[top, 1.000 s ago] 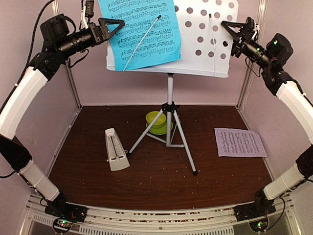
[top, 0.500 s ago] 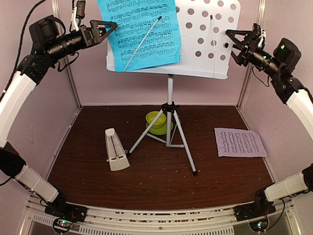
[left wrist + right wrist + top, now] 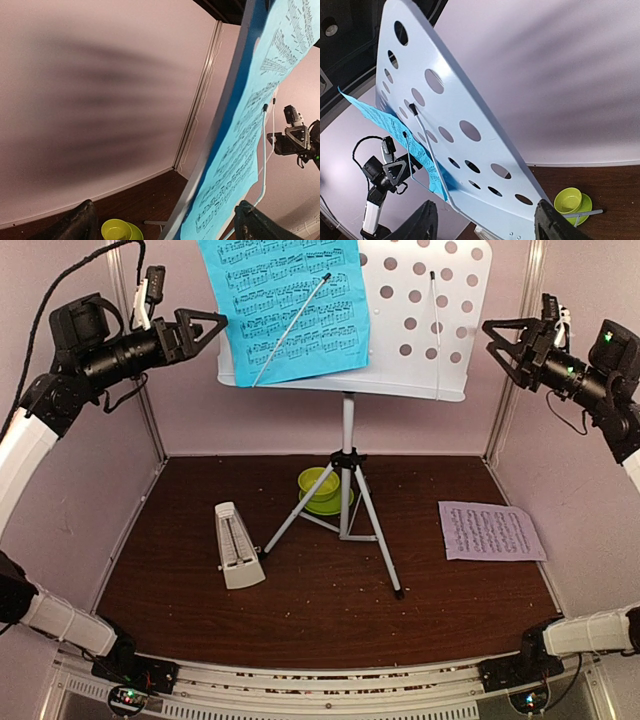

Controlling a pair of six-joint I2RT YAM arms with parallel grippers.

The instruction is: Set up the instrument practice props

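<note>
A pale perforated music stand [image 3: 430,330] rises on a silver tripod [image 3: 347,510] at the back-centre of a dark wooden table [image 3: 300,630], its desk tilted back and its three legs splayed. A blue sheet [image 3: 290,300] of printed music covers the left half of the desk, pinned under a thin wire arm [image 3: 290,328] that crosses it diagonally. The right half is bare, its own wire arm hanging straight down. A pale pink sheet [image 3: 490,531] lies flat on the table, well to the right of the tripod. A cream pyramid metronome [image 3: 236,545] sits left of the tripod, narrow end toward the back wall.
</note>
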